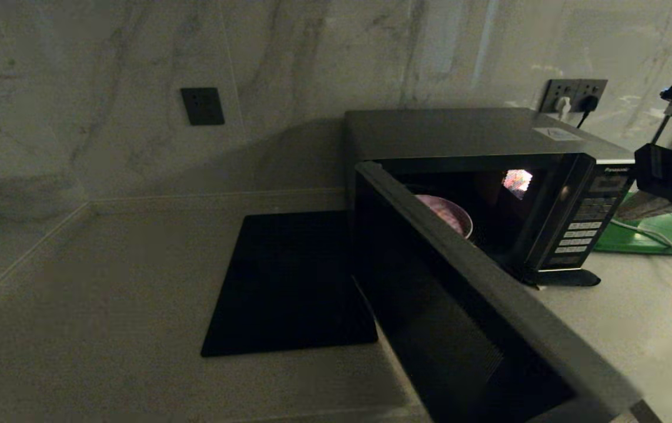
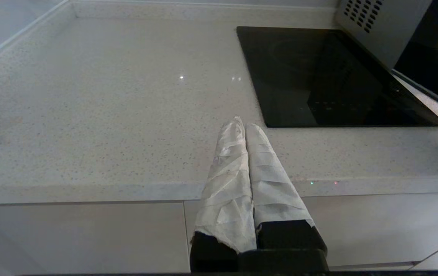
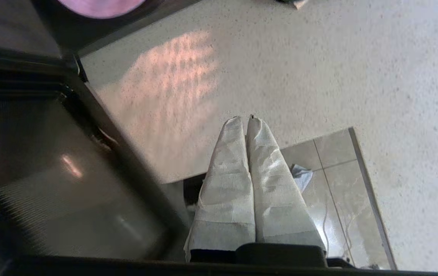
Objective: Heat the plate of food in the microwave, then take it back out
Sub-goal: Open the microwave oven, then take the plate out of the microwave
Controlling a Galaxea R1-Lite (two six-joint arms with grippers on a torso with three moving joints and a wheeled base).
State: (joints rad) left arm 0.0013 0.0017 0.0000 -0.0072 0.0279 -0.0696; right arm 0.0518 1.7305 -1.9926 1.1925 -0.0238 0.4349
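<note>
Right gripper (image 3: 246,119) clenched, empty, above the counter (image 3: 318,69) just right of the open door (image 1: 459,305). Left gripper (image 2: 242,124) clenched, parked at the near counter edge. Plate (image 1: 450,214) sits inside the microwave (image 1: 488,141), on the right of the counter.

The microwave (image 1: 488,176) is a large boxy appliance in dark grey with a Panasonic mark and a button panel on its right-hand end. Its dark glass door (image 1: 465,329) stands swung wide open, and the cavity behind it is dark apart from 1 small bright patch on the right inner wall. The open door lies just beside the right gripper (image 3: 246,119), whose 2 wrapped fingers are pressed together over the counter. The plate of food (image 1: 450,214), small, round and pale lavender, sits inside the cavity, beyond the gripper's tips; what lies on it cannot be made out.
</note>
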